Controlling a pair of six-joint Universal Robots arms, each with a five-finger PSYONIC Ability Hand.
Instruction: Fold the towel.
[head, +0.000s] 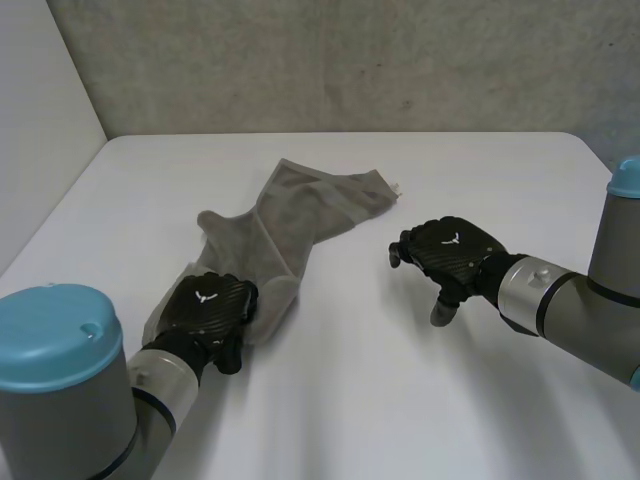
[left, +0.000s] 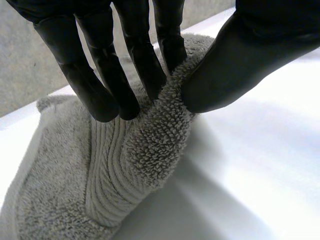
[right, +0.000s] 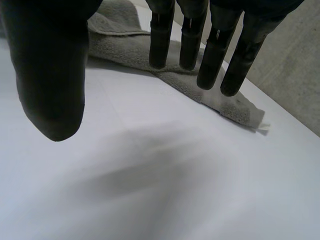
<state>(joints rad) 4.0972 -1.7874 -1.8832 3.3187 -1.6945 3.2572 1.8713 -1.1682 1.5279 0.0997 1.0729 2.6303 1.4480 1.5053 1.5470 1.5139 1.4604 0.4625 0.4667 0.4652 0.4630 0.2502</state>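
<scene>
Overhead, in the head view, the rumpled grey terry towel (head: 290, 215) lies on the white table (head: 400, 380) as a long strip. It slants from the left hand (head: 205, 305) at its near end toward the far right. The right hand (head: 450, 250) hangs beside it, apart. In the left wrist view, fingers (left: 105, 75) and thumb pinch a towel fold. In the right wrist view, straight fingers (right: 210, 55) hold nothing.

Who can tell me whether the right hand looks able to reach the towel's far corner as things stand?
Probably yes. The right hand is open over bare table, and the far corner of the towel lies past its fingertips with nothing between. The left hand pinches the near end.
</scene>
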